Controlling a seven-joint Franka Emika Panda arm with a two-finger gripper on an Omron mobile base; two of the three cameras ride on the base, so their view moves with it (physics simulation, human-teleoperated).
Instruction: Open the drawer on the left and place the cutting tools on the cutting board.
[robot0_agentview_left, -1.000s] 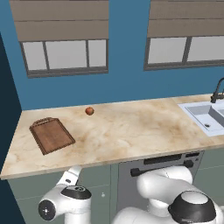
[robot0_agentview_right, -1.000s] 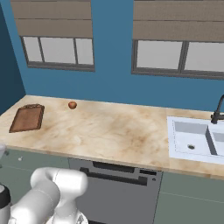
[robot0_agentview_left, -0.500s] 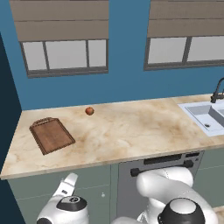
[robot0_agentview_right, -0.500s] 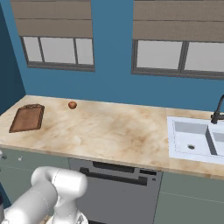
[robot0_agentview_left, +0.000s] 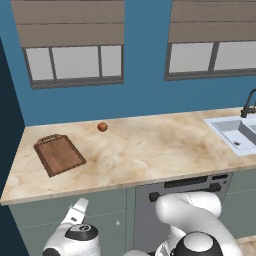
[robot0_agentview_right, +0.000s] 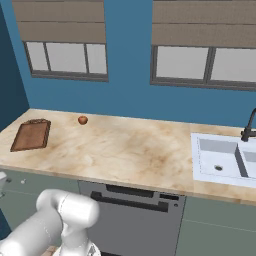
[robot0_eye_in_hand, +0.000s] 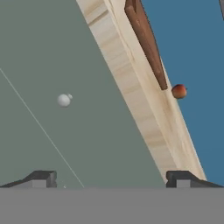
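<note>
The cutting board is cut off (top edge), seemingly edge-on.

Orange-red apple on marble counter, sink far rt.

Sage drawer shut, white knob; brown cutting board bare, counter left

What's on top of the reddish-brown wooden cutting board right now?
Nothing rests on the reddish-brown wooden cutting board; its top is bare. The small orange-red apple sits apart on the marble counter. The sage grey-green drawer below is closed, so its contents are hidden.
</note>
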